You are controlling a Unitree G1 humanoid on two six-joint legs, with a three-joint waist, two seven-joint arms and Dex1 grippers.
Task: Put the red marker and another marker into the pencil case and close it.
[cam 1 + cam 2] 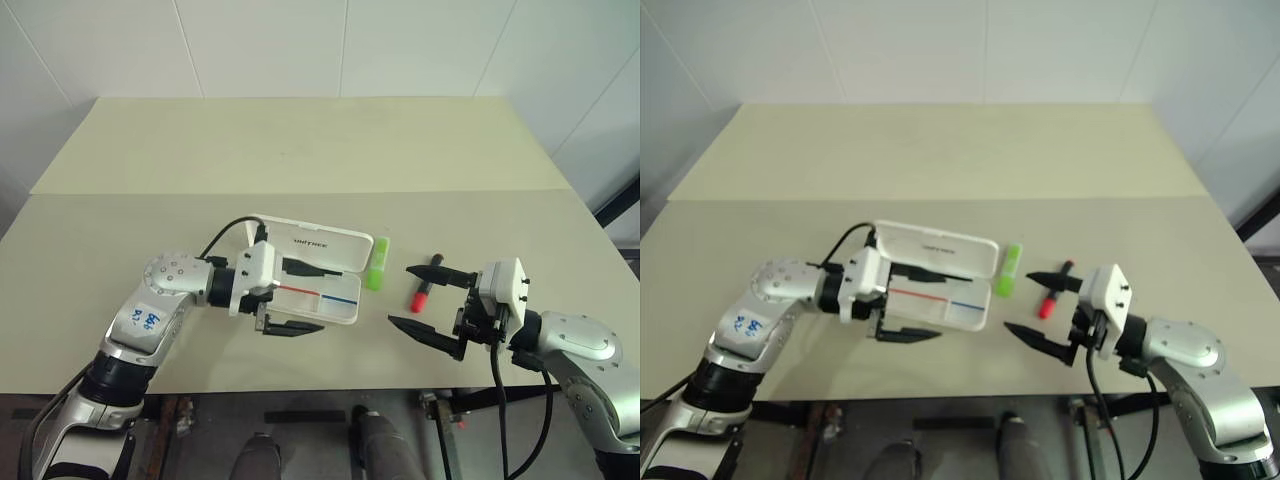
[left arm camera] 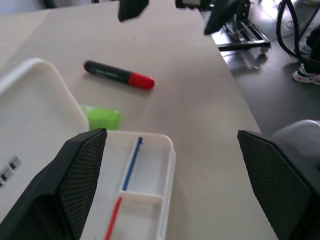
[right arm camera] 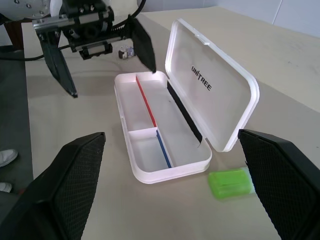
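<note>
On the tabletop [image 1: 300,170] we see the pencil case [image 1: 335,312] lying open, lid raised. Our left claw [image 1: 295,297] hovers over its tray and our right claw [image 1: 427,298] hangs near the markers, both spread wide and empty. Just right of the case lies the green highlighter [image 1: 377,263], then the red marker [image 1: 426,284].

My arms are silver-grey metal shells with rounded joints, each ending in a boxy white wrist block that carries my left gripper [image 1: 300,297] and right gripper [image 1: 425,297], both with two tapered black fingers. A black cable loops from each wrist. My left forearm wears a white sticker with blue handwriting.
</note>
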